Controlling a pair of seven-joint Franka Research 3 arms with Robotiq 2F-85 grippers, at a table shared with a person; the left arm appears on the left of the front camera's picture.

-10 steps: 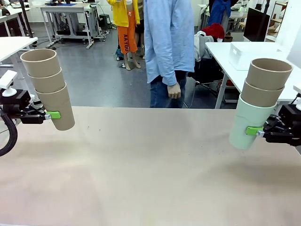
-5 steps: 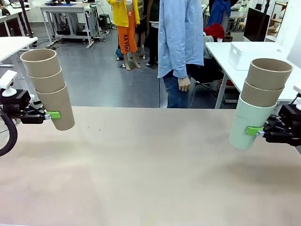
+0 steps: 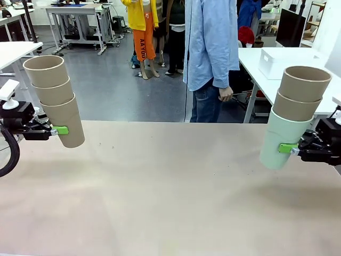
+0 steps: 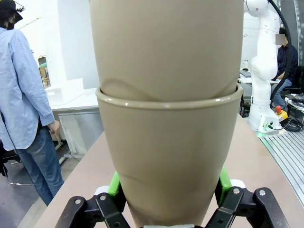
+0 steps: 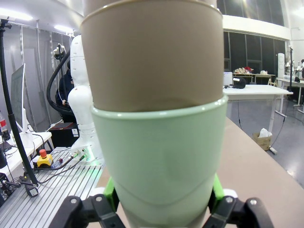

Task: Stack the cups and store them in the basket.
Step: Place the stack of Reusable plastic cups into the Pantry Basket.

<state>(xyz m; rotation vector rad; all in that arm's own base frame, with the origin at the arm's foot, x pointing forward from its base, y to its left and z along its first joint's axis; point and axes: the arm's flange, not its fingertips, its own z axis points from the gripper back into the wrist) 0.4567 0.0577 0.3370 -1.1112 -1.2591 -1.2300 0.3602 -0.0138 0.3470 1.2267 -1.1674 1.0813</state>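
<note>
Three kraft-brown cups [image 3: 55, 97] nested in a stack hang above the table's left edge, leaning left at the top, with my left gripper [image 3: 56, 130] shut on the lowest one. In the left wrist view that stack [image 4: 166, 109] rises between the green pads [image 4: 114, 184]. At the right, a mint green cup [image 3: 283, 137] holds two brown cups [image 3: 301, 93] nested inside it. My right gripper [image 3: 288, 149] is shut on the green cup, which the right wrist view shows as a green cup [image 5: 161, 161] between its fingers. The basket is out of view.
A person in a light blue shirt [image 3: 212, 40] stands beyond the table's far edge, hand [image 3: 225, 94] hanging at the side. The beige table [image 3: 165, 186] lies bare between the two arms. White tables stand at the far left and far right.
The person has walked to the right along the far side of the table. Both arms and their cup stacks have stayed still.
</note>
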